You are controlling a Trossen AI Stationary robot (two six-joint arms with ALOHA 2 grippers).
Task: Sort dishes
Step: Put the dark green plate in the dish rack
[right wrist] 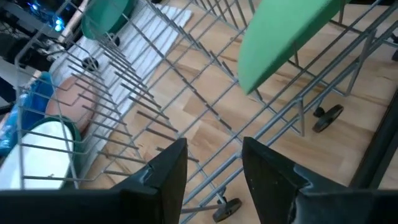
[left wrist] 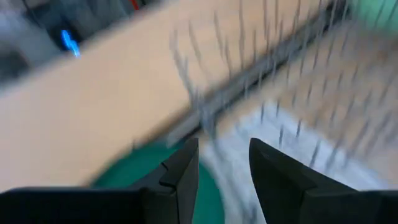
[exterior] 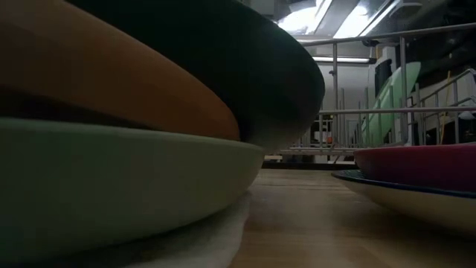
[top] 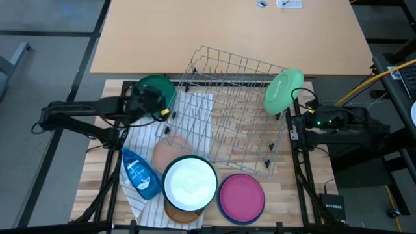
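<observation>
Both grippers stand with fingers parted and hold nothing. Left gripper (top: pixel 161 112) hovers at the left end of the grey wire dish rack (top: pixel 242 78), just beside a dark green round plastic plate (top: pixel 155 87) that sits near the far left corner of the wooden table (top: pixel 286 195). In the left wrist view its two dark fingers (left wrist: pixel 180 177) are apart, with the green plate under them. Right gripper (top: pixel 294 121) waits at the rack's right end, near the table's right edge; its wrist view shows spread fingers (right wrist: pixel 169 169) above the rack wires. A light green round plastic plate (top: pixel 283 91) stands tilted on edge at the rack's far right corner. Along the near edge of the table, a white round bowl (top: pixel 190 184) rests on a stack of tan and sage dishes, with a peach plate (top: pixel 166 153) touching it on the far side. Just right of the stack lies a magenta plate (top: pixel 241 197) on a blue-rimmed one. A blue plastic soap bottle (top: pixel 140 173) lies left of the stack on a striped cloth (top: pixel 195 107).
</observation>
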